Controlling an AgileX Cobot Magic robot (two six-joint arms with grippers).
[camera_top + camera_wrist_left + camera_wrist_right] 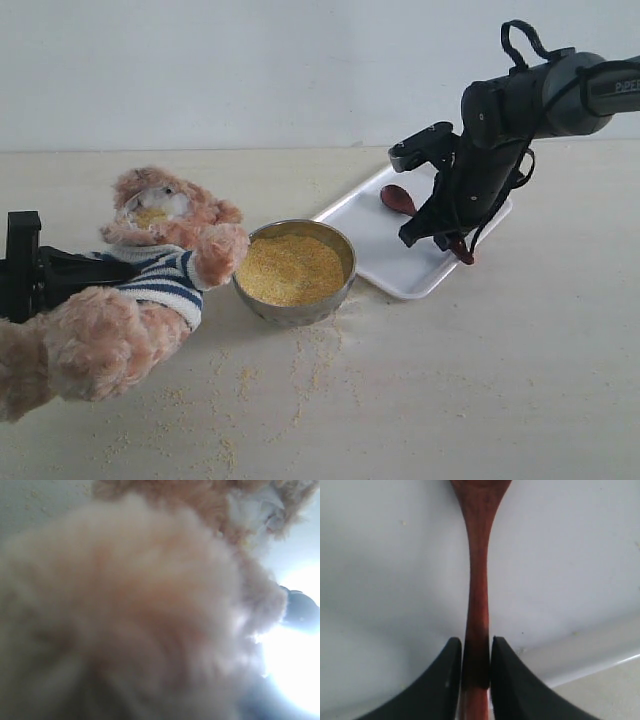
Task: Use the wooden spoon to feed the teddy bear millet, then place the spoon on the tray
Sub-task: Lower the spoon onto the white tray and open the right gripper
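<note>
While left gripper (95,268) holds teddy bear (150,285) | right gripper (430,232), angled down, pinches spoon (398,199)

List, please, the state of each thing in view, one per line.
teddy bear: reclining, millet on muzzle
bowl: upright, full
millet: heaped in bowl, some spilled on table
tray: flat on table
wooden spoon: lying on tray
left claw: closed on teddy bear
right claw: around spoon handle, grip unclear

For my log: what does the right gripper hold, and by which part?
The right gripper flanks the wooden spoon at the thin end of its handle; whether it actually grips cannot be told.
</note>
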